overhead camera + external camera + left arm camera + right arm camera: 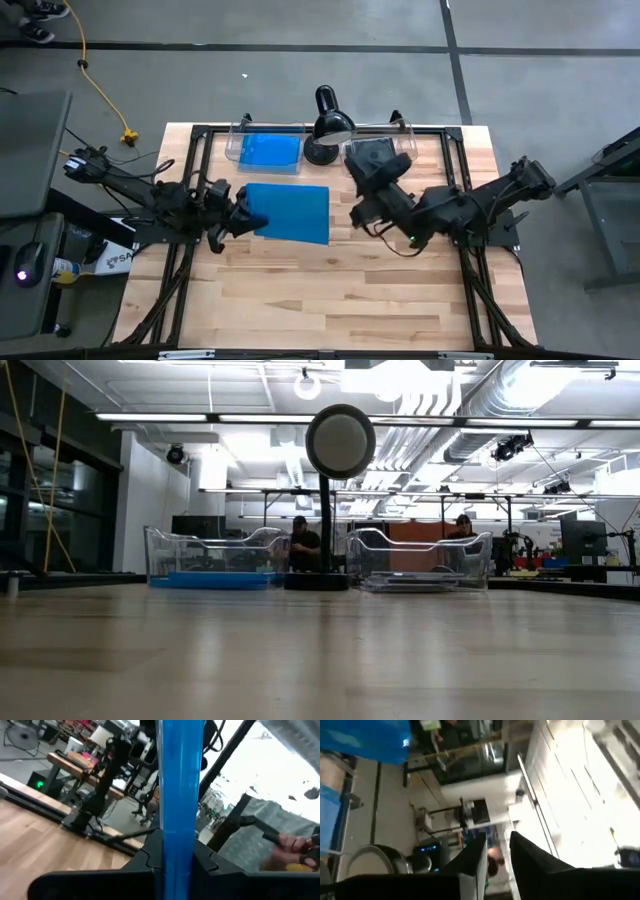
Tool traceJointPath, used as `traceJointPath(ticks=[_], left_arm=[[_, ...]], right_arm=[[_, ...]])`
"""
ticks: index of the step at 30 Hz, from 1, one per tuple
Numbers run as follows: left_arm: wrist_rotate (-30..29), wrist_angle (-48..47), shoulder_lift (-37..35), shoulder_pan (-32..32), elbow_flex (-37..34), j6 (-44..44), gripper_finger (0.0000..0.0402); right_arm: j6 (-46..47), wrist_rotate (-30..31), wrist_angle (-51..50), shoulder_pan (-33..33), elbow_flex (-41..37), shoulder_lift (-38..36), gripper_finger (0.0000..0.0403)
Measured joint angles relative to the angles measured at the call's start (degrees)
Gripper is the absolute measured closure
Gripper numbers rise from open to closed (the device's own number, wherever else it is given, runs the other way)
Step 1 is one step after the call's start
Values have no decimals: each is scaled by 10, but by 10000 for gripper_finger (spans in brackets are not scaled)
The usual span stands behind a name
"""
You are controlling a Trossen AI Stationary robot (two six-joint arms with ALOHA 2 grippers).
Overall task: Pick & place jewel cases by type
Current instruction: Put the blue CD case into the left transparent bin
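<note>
My left gripper (243,213) is shut on a bright blue jewel case (290,212), which shows broad side up over the table's middle. In the left wrist view the same case (178,780) appears edge-on. Another blue case (270,152) lies flat in the clear bin (240,142) at the far left. A dark case (375,160) lies in the clear bin (408,132) to the right of the lamp. My right gripper (358,214) hovers just right of the held case, open by a narrow gap (497,855), with nothing between its fingers. My left gripper pinches the blue case's left edge (178,847) between its two fingers, one on each flat face. The fingers (145,857) reach in about level from the table's left. The case juts out past them toward the right, lifted clear of the table.
A black desk lamp (325,125) stands between the two bins at the far edge; its round head (340,442) shows above them in the low view. The near half of the wooden table (330,300) is bare wood. People sit in the room behind.
</note>
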Motion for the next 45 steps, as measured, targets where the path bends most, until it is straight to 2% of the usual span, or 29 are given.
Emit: traceJointPath(ticks=[3,5,12,15,21,25,27,29,35,40,45], left_arm=[[-13,5,-1,0,1,-1,375],[-26,1,-1,0,1,9,375],[-86,-1,-1,1,1,80,375],[-124,0,-3,1,1,103,375],[-184,0,-27,1,2,126,375],[-199,1,-54,1,2,151,375],[-198,1,-70,1,2,164,375],[-198,1,-86,1,2,175,375],[-178,0,-125,1,2,217,375],[-177,0,-145,1,2,248,375],[-195,-36,-150,1,27,276,375]], right_arm=[[10,36,39,-2,-3,-9,334],[55,68,50,-2,-4,-28,334],[339,176,33,-4,-1,-70,334],[417,220,-6,-2,-3,-74,334],[564,221,-124,29,-3,-71,334],[714,215,-229,48,-3,-71,334],[809,196,-292,57,-3,-72,334],[908,150,-358,62,-3,-71,334],[1199,-65,-551,51,-3,-65,345],[1297,-190,-652,43,-3,-38,367],[1322,-269,-663,42,-3,5,397]])
